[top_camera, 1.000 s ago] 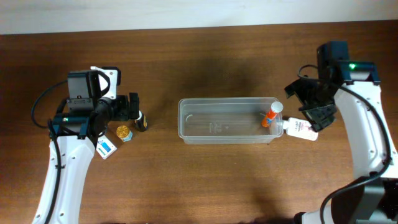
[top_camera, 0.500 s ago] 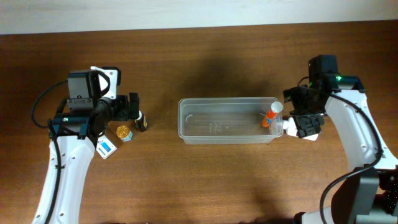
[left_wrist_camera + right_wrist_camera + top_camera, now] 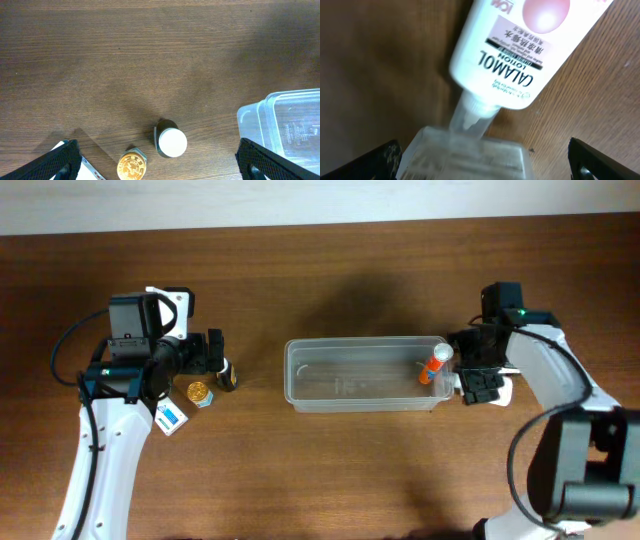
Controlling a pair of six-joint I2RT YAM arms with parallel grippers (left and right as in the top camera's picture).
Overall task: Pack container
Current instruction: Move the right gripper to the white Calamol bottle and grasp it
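The container [image 3: 350,383] sits mid-tabletop [image 3: 320,470] between the two arms with an orange tube [image 3: 433,367] leaning in its right end. It looks light, thin-walled and slick, so I'd guess it skids at a nudge and is best pinched over the stiffer rim of a short wall. The right claw [image 3: 476,370] hangs spread wide and empty over a soft calamine lotion tube [image 3: 520,55] whose nozzle is up against the container's corner, and the left claw [image 3: 214,356] is likewise wide open and empty beside a white-capped bottle [image 3: 171,142].

White tube [image 3: 520,45] label reads "CALAMOL LOTION"
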